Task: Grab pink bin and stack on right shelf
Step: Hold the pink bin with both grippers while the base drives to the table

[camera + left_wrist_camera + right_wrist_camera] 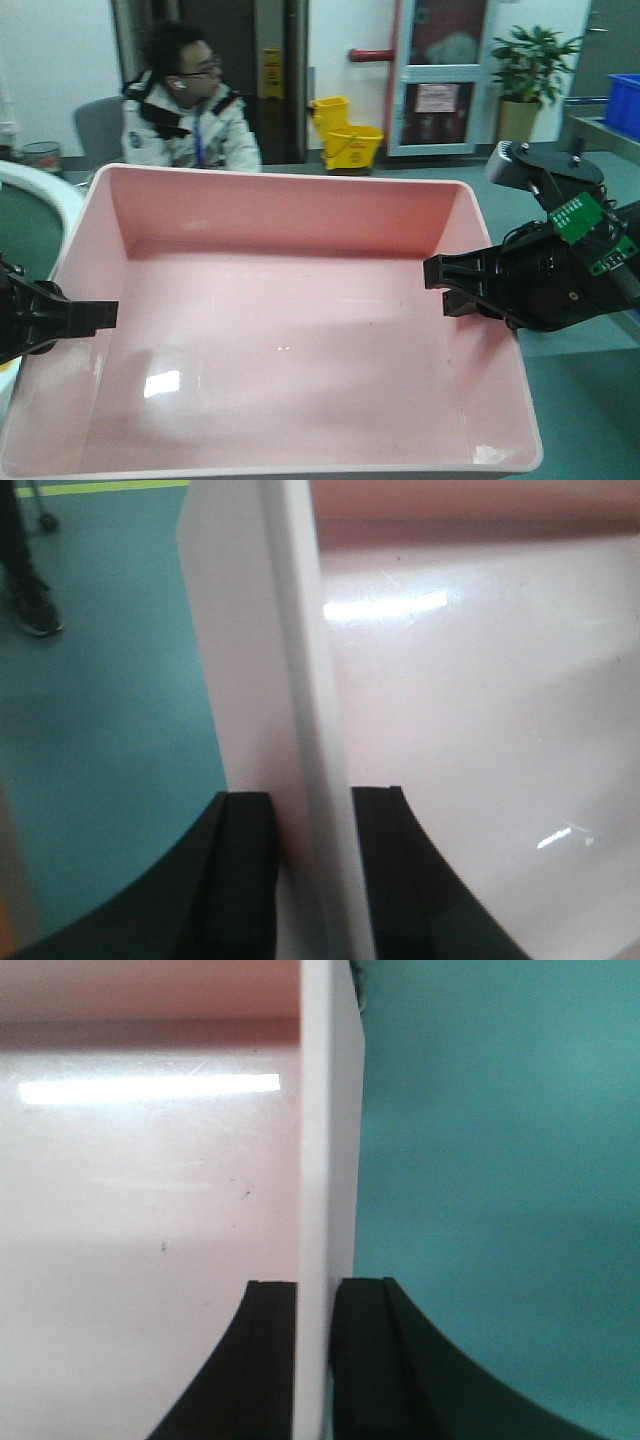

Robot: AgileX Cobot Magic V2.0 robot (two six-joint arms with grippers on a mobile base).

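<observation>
Pink bin (290, 330): fills most of the front view, open side up, nothing inside, glossy floor with light glare. It sits between the two arms, left wall taken by one and right wall by the other. Long axis runs left to right, near rim at the bottom edge of the front view. Wrist views show teal floor outside its walls, so what it rests on, if anything, can't be told.
Floor (500, 1160): teal, plain, seen past the bin's right wall and past its left wall too.
Person (190, 110): seated behind the bin's far left corner, white and dark jacket, glasses, head turned to the side.
Door (440, 75): white frame, glass panel, back wall, well behind the bin.
Right gripper (450, 285): black fingers closed down onto the bin's right wall, one inside and one outside, pinching the rim.
Left gripper (305, 805): same grip on the left wall, one finger on each side of the rim, touching it.
Potted plant (530, 70): far right by the door, upright.
Mop bucket (348, 135): yellow, on the floor behind the bin's far rim.
Blue crate (622, 100): top right edge, partly cut off.
Circuit board (580, 215): green, on the right arm, tilted.
</observation>
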